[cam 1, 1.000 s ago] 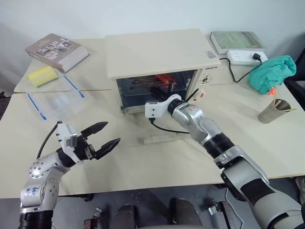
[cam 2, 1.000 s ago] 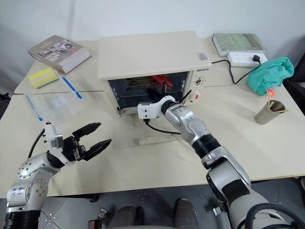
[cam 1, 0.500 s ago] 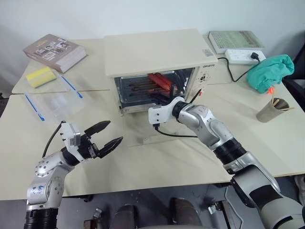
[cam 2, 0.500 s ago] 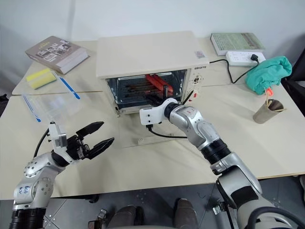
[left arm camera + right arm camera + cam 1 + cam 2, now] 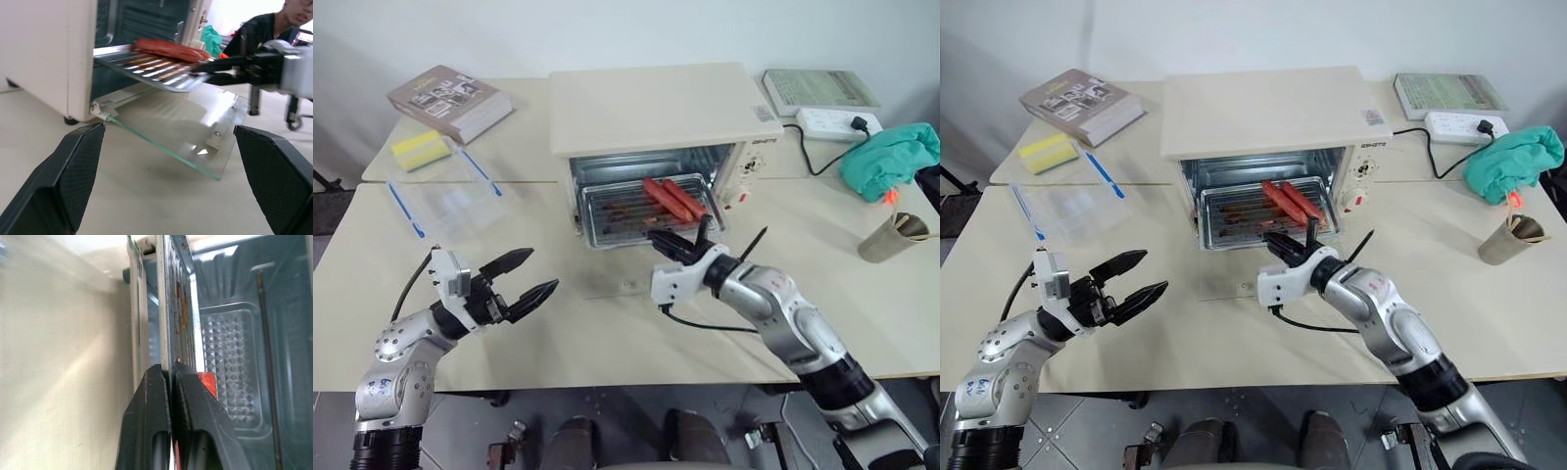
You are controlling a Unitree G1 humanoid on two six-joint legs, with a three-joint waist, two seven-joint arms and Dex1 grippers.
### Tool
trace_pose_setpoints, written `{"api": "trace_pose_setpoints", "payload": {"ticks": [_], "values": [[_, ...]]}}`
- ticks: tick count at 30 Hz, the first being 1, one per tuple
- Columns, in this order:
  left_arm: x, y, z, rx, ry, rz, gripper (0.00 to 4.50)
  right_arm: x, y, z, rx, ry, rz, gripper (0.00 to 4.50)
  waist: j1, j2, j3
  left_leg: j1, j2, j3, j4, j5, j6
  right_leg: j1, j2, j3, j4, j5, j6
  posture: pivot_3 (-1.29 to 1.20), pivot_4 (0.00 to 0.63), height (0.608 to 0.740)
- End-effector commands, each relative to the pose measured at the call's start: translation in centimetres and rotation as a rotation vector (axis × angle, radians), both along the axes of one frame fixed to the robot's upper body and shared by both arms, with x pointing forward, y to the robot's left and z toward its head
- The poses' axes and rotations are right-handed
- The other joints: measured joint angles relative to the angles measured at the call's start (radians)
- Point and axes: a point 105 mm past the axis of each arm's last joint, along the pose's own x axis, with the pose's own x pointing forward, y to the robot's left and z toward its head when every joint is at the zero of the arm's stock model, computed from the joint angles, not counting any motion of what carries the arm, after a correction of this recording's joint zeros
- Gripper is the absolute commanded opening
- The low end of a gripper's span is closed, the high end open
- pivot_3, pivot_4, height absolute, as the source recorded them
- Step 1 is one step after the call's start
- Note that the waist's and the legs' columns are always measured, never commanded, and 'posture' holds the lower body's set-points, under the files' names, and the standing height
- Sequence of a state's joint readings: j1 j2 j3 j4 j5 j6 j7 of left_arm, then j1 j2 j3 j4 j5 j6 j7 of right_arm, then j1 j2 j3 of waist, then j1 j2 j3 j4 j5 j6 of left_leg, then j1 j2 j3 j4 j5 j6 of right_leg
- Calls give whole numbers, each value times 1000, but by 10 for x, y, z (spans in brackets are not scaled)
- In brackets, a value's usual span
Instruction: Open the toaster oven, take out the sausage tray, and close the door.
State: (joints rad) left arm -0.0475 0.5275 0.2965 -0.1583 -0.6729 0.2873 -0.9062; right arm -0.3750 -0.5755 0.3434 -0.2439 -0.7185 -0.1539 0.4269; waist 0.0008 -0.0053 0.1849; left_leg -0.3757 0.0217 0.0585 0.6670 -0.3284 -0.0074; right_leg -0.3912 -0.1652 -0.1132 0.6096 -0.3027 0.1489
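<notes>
Mid tray-pull: right gripper [image 5: 1285, 241] pinched on sausage tray [image 5: 1263, 208] rim, half out; next clear it over the door [image 5: 190, 137]. Left gripper [image 5: 530, 278] agape, idle.

The door [image 5: 641, 284] lies open flat on the table [image 5: 862, 313] before the oven [image 5: 656, 108]. The tray [image 5: 631, 211] sticks half out over the door and blocks the way in, and the right gripper [image 5: 658, 241] pinches its front rim. Left of the door, bare table lies around the left gripper [image 5: 530, 286].
</notes>
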Motion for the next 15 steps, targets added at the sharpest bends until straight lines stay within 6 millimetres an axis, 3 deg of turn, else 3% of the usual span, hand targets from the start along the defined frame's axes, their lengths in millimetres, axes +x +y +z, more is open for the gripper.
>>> {"api": "trace_pose_setpoints", "payload": {"ticks": [1,4,8,15], "values": [[-3,-3,15,-51,22,-33,4500,-13,-5,7,6,-40,12,19,-2,-1,0,0,0,0,0,0,0,0,0,0,0,0,0,0,150,740],[-2,-6,20,-222,225,-89,4500,-23,-5,8,11,-70,46,19,-4,-1,0,0,0,1,1,0,0,0,0,1,0,0,0,0,150,740],[1,-21,26,-260,497,-174,4500,-35,-9,6,-25,-89,99,19,-3,-2,1,1,1,0,2,0,0,0,0,2,1,0,0,0,150,740],[14,-41,31,-323,689,-214,4500,-34,-5,23,-26,-182,147,19,-9,-2,0,2,0,-6,3,0,0,1,0,4,2,0,0,0,150,740]]}}
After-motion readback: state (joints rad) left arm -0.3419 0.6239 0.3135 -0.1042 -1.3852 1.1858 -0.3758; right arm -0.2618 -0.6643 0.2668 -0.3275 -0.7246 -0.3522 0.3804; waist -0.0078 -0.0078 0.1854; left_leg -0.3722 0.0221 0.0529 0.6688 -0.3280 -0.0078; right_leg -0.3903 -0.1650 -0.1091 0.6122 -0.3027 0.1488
